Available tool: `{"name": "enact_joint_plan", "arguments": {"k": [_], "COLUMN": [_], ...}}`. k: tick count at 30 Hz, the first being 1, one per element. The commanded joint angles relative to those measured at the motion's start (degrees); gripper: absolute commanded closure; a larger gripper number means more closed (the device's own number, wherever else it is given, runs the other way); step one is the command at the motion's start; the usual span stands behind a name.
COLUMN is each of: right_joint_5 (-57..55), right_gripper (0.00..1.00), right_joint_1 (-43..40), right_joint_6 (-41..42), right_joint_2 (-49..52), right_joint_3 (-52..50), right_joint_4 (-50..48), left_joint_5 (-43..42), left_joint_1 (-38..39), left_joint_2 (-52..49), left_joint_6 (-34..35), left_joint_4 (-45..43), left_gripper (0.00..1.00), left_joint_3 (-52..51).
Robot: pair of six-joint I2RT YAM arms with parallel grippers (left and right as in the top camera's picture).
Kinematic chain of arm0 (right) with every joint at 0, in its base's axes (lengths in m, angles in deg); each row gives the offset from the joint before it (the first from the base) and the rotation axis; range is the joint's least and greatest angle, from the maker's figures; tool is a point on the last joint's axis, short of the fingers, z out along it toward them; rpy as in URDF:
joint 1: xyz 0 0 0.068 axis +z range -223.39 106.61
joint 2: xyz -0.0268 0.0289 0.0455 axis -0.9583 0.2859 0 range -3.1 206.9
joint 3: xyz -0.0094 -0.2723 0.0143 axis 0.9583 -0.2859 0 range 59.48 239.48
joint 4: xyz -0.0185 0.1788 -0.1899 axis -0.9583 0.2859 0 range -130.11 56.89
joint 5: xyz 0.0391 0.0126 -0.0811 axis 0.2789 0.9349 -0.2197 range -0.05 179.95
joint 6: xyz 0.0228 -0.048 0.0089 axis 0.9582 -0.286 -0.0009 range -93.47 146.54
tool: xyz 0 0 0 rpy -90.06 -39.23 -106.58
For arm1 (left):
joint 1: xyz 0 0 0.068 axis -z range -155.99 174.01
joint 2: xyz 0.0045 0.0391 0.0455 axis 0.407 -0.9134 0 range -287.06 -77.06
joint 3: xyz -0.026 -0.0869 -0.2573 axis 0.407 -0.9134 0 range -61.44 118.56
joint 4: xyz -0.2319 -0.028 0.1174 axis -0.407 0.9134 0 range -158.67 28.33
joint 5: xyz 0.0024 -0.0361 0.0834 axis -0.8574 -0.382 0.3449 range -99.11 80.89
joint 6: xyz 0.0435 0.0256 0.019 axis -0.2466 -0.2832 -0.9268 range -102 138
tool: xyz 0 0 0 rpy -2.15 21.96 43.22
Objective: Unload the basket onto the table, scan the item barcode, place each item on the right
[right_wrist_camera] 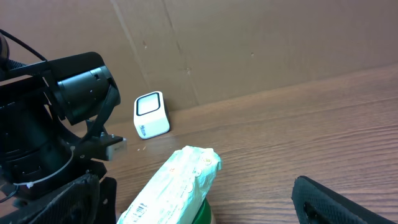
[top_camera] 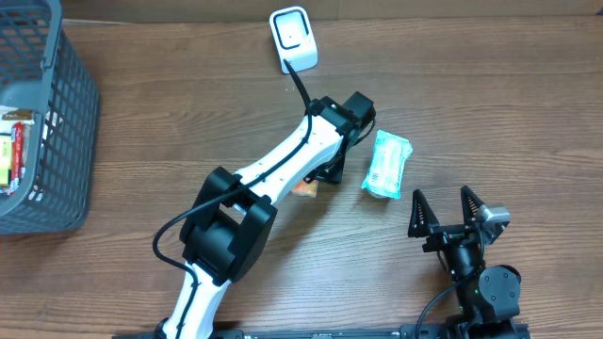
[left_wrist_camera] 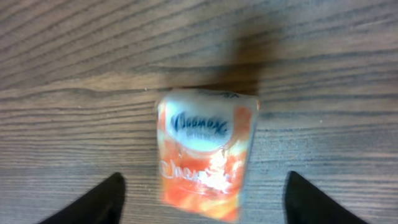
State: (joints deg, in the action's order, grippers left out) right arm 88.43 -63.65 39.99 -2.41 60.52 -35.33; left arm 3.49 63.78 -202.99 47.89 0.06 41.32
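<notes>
Wooden table [top_camera: 141, 179] all round. The left claw [left_wrist_camera: 204, 176] hangs spread over the orange pack [left_wrist_camera: 208, 155], a finger either side, touching nothing. The pack lies flat on the wood, well short of the scanner [top_camera: 293, 38] at the far edge. The right claw [top_camera: 441, 193] gapes too, empty, with the green pack [top_camera: 387, 164] just ahead. The risk: close off-centre on that soft, slick wrap and it twists or squirts out — the barcode turns away, no read. Both arms sit near — one could clip the other.
</notes>
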Motion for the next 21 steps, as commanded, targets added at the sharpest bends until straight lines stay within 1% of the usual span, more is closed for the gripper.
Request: {"name": "enact_joint_plan", "arguments": {"k": [1, 4, 7, 10, 12, 14, 15, 18, 21], "right_joint_5": [-0.31, -0.31, -0.31, -0.31, -0.31, -0.31, -0.31, -0.31, -0.31], "right_gripper": [0.00, 0.00, 0.00, 0.00, 0.00, 0.00, 0.00, 0.00, 0.00], "right_joint_1": [-0.44, -0.44, -0.44, -0.44, -0.44, -0.44, -0.44, -0.44, -0.44], "right_joint_6": [-0.13, -0.13, -0.13, -0.13, -0.11, -0.13, -0.13, -0.13, -0.13], "right_joint_2": [-0.52, -0.52, -0.52, -0.52, -0.52, -0.52, -0.52, -0.52, -0.52], "right_joint_3": [-0.59, -0.59, -0.59, -0.59, -0.59, -0.59, -0.59, -0.59, -0.59], "right_joint_4": [-0.13, -0.13, -0.13, -0.13, -0.13, -0.13, -0.13, -0.13, -0.13], "left_joint_5": [-1.64, -3.56, -6.16, -12.57, -16.85, -19.85, -20.04, -19.69, -19.71], "left_joint_1": [0.31, -0.74, -1.90, -2.36, -2.19, -1.42, -1.01, 0.52, 2.47], "left_joint_2": [-0.04, 0.33, 1.01, 1.57, 1.60, 1.60, 1.60, 1.53, 1.44], "left_joint_6": [-1.73, -3.13, -3.63, -7.15, -9.25, -9.81, -9.81, -9.81, -9.79], "left_joint_4": [0.20, 1.86, 5.14, 6.62, 6.03, 4.04, 3.26, 0.68, -1.84], "left_gripper": [0.30, 0.30, 0.28, 0.27, 0.24, 0.21, 0.20, 0.09, 0.05], "left_joint_3": [0.22, 3.87, 9.84, 16.31, 19.28, 20.15, 20.13, 19.02, 17.46]}}
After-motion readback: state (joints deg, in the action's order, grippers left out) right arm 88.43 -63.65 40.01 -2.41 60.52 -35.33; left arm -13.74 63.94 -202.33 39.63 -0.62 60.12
